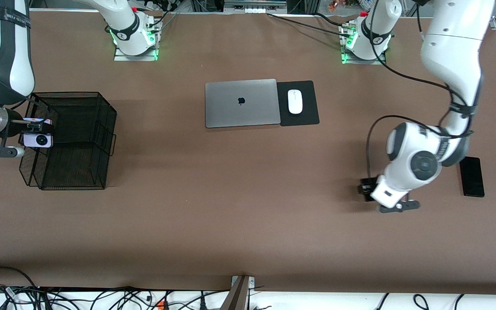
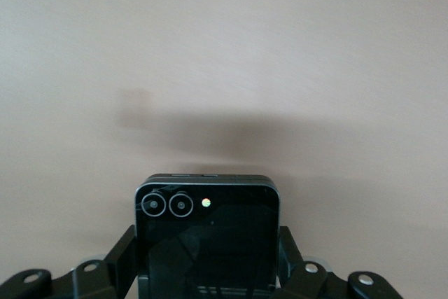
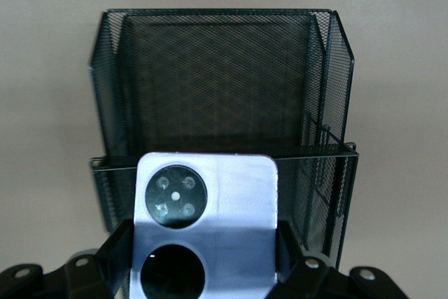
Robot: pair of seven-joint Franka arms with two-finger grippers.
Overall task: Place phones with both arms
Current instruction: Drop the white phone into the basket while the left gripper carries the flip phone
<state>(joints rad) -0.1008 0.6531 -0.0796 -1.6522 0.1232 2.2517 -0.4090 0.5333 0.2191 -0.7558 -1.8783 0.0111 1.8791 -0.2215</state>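
The right tool (image 1: 24, 138) grips the lilac phone (image 1: 37, 139) over the mesh basket (image 1: 80, 142) at the surface's right-arm end. The left tool (image 1: 370, 189) clamps the squarish black phone (image 2: 207, 239) above the surface, near its left-arm edge. The slim black phone (image 1: 472, 176) lies beside it, unplaced. By my reading, none is placed yet.

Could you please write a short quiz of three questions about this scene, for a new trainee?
1. True or false: the right gripper holds the lilac phone over the mesh basket.
2. What does the left gripper hold? A) the mouse B) the small black phone C) nothing
3. Which phone lies on the table, in no gripper?

Key:
1. True.
2. B.
3. The long black phone, toward the left arm's end of the table.
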